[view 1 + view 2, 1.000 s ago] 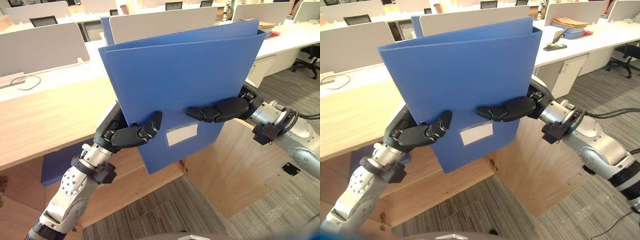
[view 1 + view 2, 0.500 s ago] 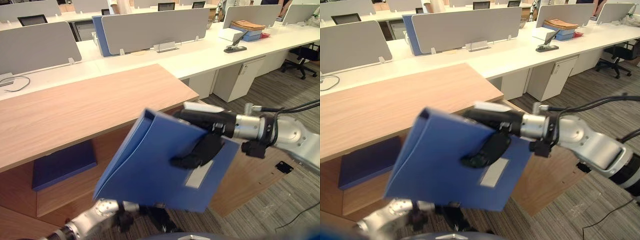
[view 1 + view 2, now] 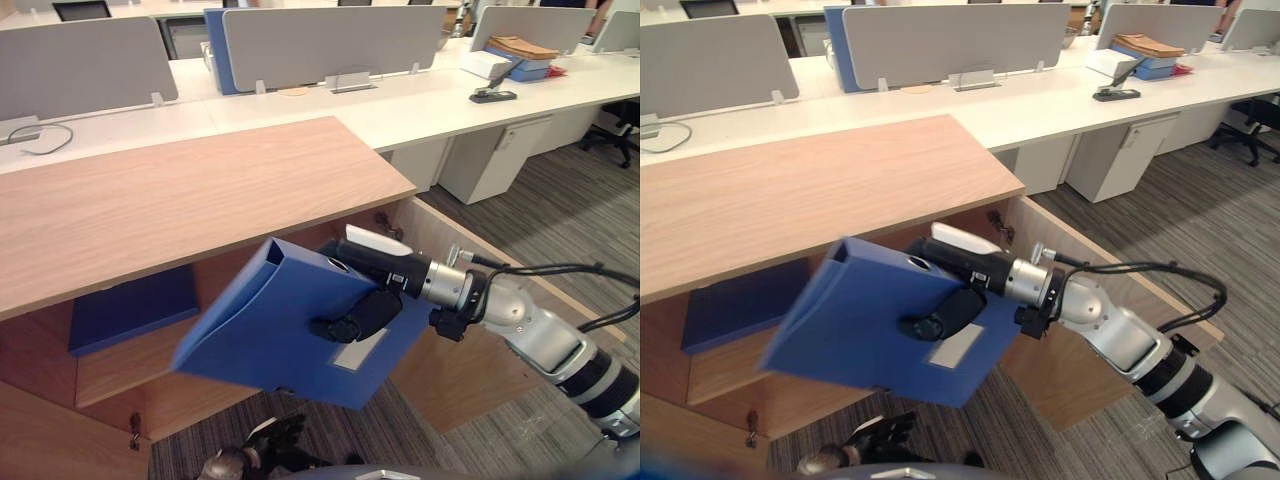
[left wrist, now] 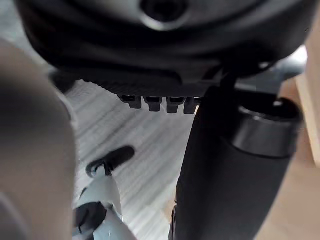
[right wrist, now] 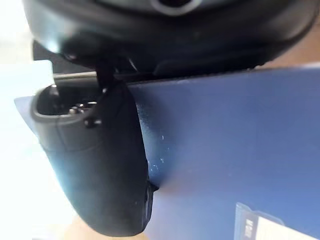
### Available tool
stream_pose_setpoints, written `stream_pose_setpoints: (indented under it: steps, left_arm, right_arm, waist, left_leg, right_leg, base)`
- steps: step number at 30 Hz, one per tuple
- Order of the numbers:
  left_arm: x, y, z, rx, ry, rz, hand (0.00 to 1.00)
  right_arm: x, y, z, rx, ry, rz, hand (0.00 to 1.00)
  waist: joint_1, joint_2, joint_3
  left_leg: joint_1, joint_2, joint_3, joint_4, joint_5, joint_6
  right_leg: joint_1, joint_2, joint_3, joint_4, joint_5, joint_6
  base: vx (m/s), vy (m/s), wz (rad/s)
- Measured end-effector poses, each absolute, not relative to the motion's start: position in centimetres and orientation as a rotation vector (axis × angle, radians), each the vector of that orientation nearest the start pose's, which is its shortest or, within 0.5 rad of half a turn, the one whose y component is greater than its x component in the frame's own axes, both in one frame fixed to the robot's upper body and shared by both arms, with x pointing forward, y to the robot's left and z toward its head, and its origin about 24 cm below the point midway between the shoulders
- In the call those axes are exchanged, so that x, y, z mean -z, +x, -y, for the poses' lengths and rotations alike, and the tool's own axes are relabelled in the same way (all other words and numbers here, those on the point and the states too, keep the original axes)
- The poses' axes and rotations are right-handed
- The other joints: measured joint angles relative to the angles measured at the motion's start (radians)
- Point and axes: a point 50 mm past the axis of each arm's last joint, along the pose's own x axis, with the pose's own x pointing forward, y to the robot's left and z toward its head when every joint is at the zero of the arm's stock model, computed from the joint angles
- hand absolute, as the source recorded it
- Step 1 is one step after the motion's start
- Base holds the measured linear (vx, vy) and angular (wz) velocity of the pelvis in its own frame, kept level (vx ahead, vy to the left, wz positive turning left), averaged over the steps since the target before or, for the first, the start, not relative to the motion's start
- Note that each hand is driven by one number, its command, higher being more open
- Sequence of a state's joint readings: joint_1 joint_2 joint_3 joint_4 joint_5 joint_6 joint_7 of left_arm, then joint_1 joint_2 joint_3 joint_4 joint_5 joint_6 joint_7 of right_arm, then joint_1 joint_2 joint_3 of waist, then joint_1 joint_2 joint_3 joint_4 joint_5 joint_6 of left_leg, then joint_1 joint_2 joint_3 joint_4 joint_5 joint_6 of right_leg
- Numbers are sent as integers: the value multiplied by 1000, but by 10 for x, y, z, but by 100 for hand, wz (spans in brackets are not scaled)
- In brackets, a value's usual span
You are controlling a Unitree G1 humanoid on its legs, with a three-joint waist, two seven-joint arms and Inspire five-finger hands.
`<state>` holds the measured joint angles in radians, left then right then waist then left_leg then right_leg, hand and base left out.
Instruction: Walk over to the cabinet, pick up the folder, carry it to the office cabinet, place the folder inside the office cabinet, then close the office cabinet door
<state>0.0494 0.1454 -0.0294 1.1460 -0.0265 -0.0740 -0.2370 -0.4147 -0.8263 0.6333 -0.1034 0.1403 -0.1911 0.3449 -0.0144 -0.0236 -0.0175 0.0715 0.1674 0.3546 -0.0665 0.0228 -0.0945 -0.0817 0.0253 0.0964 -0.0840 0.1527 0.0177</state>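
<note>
**Left eye view.** Item: blue folder (image 3: pixel 270 320), tilted, spine up and far, held in the air just in front of the open office cabinet (image 3: pixel 180 200). Holder: right hand (image 3: pixel 385 272) alone, clamped on the folder's right edge, with dark fingers (image 3: pixel 352 318) curled over the near face beside the white label. A second blue folder (image 3: pixel 130 308) lies flat on the left shelf inside. The cabinet door (image 3: pixel 465 365) stands open to the right.

**Right eye view.** Left hand (image 3: pixel 865 438) is low and near, well apart from the folder, its fingers loose and empty.

**Left wrist view.** Left hand shows a thumb and a row of fingers over grey carpet (image 4: pixel 135 135), with nothing between them.

**Right wrist view.** The thumb is pressed on the folder's blue face, with the label corner beside it.

**Change.** A second ago both hands held the folder upright, high above the wooden top. The left hand has since let go and dropped, and the folder has come down, tipped toward the opening.

**Reading.** The carry seems over and placement is under way. The folder is not yet inside, and the door is still to be closed. A one-handed hold on a tilted folder may slip.
</note>
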Motion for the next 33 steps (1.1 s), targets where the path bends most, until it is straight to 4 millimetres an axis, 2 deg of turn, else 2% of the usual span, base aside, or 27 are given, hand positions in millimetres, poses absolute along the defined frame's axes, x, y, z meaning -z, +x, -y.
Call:
stream_pose_setpoints:
  steps: [1, 2, 4, 5, 8, 12, 14, 16, 17, 18, 20, 21, 22, 24, 26, 29, 33]
  left_arm:
    - [164, 87, -202, 19, -24, -1138, 100]
    - [164, 86, -205, -10, -16, -1138, 100]
    - [165, 76, -217, -87, 20, -1160, 100]
    - [165, 71, -218, -108, 16, -1170, 100]
    - [169, 38, -224, -219, -47, -1249, 100]
    - [170, 41, -220, -257, -87, -1236, 100]
    - [171, 40, -217, -301, -126, -1234, 100]
    - [172, 38, -210, -356, -202, -1229, 100]
    - [172, 39, -209, -364, -212, -1224, 100]
    - [172, 41, -208, -376, -221, -1217, 100]
    - [172, 41, -208, -395, -230, -1220, 100]
    - [172, 42, -208, -413, -241, -1216, 100]
    - [172, 43, -208, -431, -247, -1212, 100]
    - [172, 43, -208, -453, -257, -1208, 100]
    - [171, 45, -208, -484, -258, -1204, 100]
    - [170, 49, -208, -507, -250, -1194, 100]
    - [170, 51, -209, -549, -247, -1189, 100]
  right_arm:
    - [-93, 269, 133, -983, -831, 146, 0]
    - [-83, 269, 136, -985, -857, 105, 0]
    - [-49, 266, 145, -1022, -986, -25, 0]
    - [-42, 265, 146, -1031, -1020, -50, 0]
    - [-10, 262, 151, -1058, -1108, -164, 0]
    - [12, 269, 156, -991, -1060, -278, 0]
    - [20, 277, 157, -861, -859, -354, 0]
    - [29, 287, 161, -594, -433, -435, 0]
    - [32, 289, 162, -523, -318, -453, 0]
    - [36, 291, 161, -405, -132, -472, 0]
    - [40, 297, 156, -268, 93, -509, 0]
    - [41, 302, 152, -157, 291, -525, 0]
    - [36, 309, 145, -53, 527, -507, 0]
    - [30, 315, 140, 16, 707, -476, 0]
    - [17, 325, 134, 97, 959, -383, 0]
    - [17, 325, 137, 165, 1038, -330, 0]
    - [32, 312, 139, 286, 1200, -321, 0]
  waist:
    - [11, 6, 10]
    - [15, 9, 16]
    - [17, 22, 26]
    - [17, 24, 28]
    - [24, 28, 31]
    - [39, 42, 41]
    - [39, 57, 52]
    - [44, 82, 66]
    - [51, 85, 67]
    - [66, 88, 69]
    - [70, 89, 70]
    - [75, 88, 71]
    - [90, 88, 76]
    - [96, 88, 81]
    - [97, 88, 95]
    - [112, 83, 109]
    - [114, 84, 135]
  left_leg:
    - [4, 1, -13, 0, 2, 2]
    - [10, 1, -19, 0, 2, 2]
    - [17, -1, -54, 1, 2, 2]
    - [17, -2, -60, 1, 2, 2]
    - [13, -2, -79, 1, 3, 1]
    - [14, -3, -123, 1, 7, 2]
    - [12, -3, -150, -1, 7, 0]
    - [0, -4, -194, -4, 11, -4]
    - [-3, -3, -202, -4, 11, -4]
    - [-9, -1, -215, -4, 16, -9]
    - [-15, 1, -234, -6, 23, -5]
    - [-18, 1, -243, -7, 25, -5]
    - [-19, -1, -250, -8, 25, -5]
    - [-19, -4, -255, -8, 26, -4]
    - [-17, -14, -278, -8, 28, -2]
    - [-19, -26, -299, -12, 32, 4]
    - [-39, -39, -339, -18, 43, 13]
  right_leg:
    - [11, -1, -12, 0, -1, 0]
    - [20, -2, -19, 0, -4, 2]
    - [45, -4, -51, 0, -18, 3]
    - [48, -4, -57, -1, -19, 3]
    - [53, -7, -75, -1, -25, 2]
    - [74, -11, -115, -2, -37, 5]
    - [84, -14, -139, -4, -43, 3]
    - [96, -20, -180, -2, -54, 2]
    - [96, -20, -188, -1, -56, 1]
    - [97, -19, -201, 0, -59, 0]
    - [100, -18, -221, 0, -61, -4]
    - [101, -18, -229, 0, -63, -4]
    - [104, -19, -234, 0, -64, -3]
    - [106, -22, -238, 0, -65, -2]
    - [121, -28, -261, 0, -72, 7]
    - [129, -41, -283, 0, -77, 12]
    - [129, -61, -325, 2, -85, 20]
  base:
    - [4, -11, 25]
    - [-4, -13, 38]
    - [-29, -10, 40]
    - [-46, -20, 28]
    - [-32, -14, 16]
    - [-46, -20, 32]
    - [-41, -17, 37]
    - [-28, -11, 52]
    - [6, -13, 44]
    - [27, -22, 27]
    - [39, -20, 30]
    - [55, 0, 27]
    - [55, 9, 18]
    - [38, 20, 12]
    - [27, 19, 29]
    - [8, 43, 28]
    - [-13, 36, 32]
